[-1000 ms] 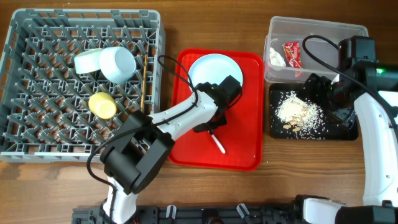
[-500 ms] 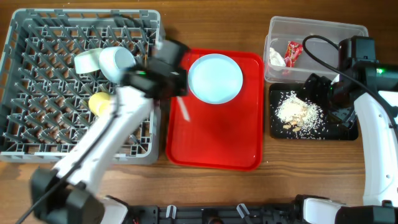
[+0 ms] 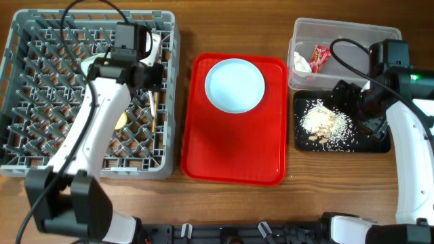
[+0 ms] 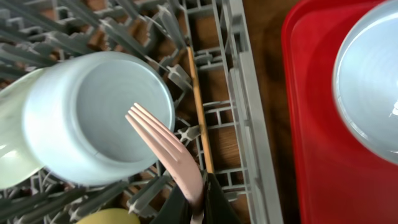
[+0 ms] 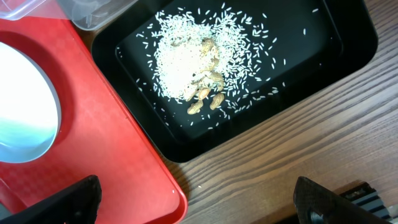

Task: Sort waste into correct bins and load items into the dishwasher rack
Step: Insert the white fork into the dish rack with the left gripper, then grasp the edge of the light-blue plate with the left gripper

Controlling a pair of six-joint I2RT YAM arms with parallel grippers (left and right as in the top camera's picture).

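My left gripper (image 4: 195, 202) is shut on the white plastic fork (image 4: 168, 149) and holds it over the grey dishwasher rack (image 3: 41, 102), tines above the pale blue bowl (image 4: 99, 118). In the overhead view the gripper (image 3: 146, 57) is near the rack's right back corner. The light green saucer (image 4: 11, 146), yellow cup (image 3: 121, 120) and wooden stick (image 4: 199, 112) lie in the rack. The pale blue plate (image 3: 234, 85) sits on the red tray (image 3: 230, 149). My right gripper (image 5: 196, 205) is open and empty above the black tray (image 5: 336, 43), which holds rice crumbs (image 5: 186, 62).
The clear tub (image 3: 342, 30) at the back right holds the red wrapper (image 3: 318, 57) and the white tissue (image 3: 300, 62). The black tray (image 3: 380, 144) sits just in front of it. Bare wood shows between the rack and the red tray.
My left arm has swung from the red tray to the rack, carrying the fork with it. The plate is now uncovered. The right arm has not moved.
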